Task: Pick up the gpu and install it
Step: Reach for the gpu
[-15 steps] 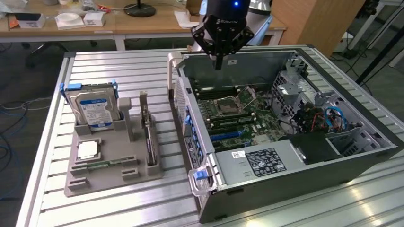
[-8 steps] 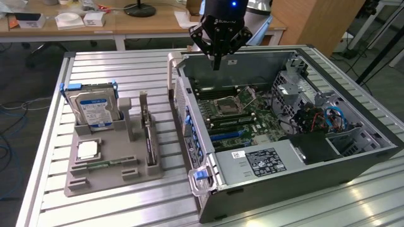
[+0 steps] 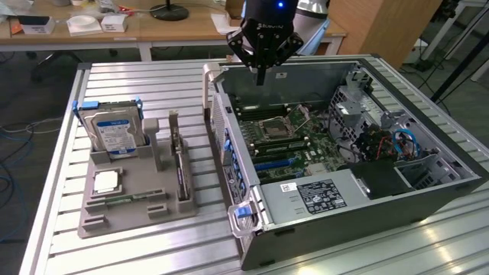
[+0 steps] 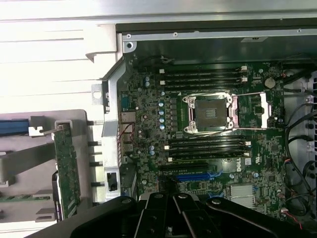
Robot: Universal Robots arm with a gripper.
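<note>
Exterior view: the gripper [image 3: 260, 80] hangs clenched and empty at top centre, above the open computer case [image 3: 344, 229]. The gpu [image 3: 181, 172] stands on edge in the grey tray [image 3: 130, 220] at the exterior view's left. Its long axis runs up the frame, bracket end uppermost.

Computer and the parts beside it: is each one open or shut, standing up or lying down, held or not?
computer case: lying on its side, open, board showing.
gpu: standing on edge in the grey holder, not held.
hard drive: upright in the holder.
memory stick: standing on edge in the holder.
gripper: shut, empty, above the case's board.
</note>
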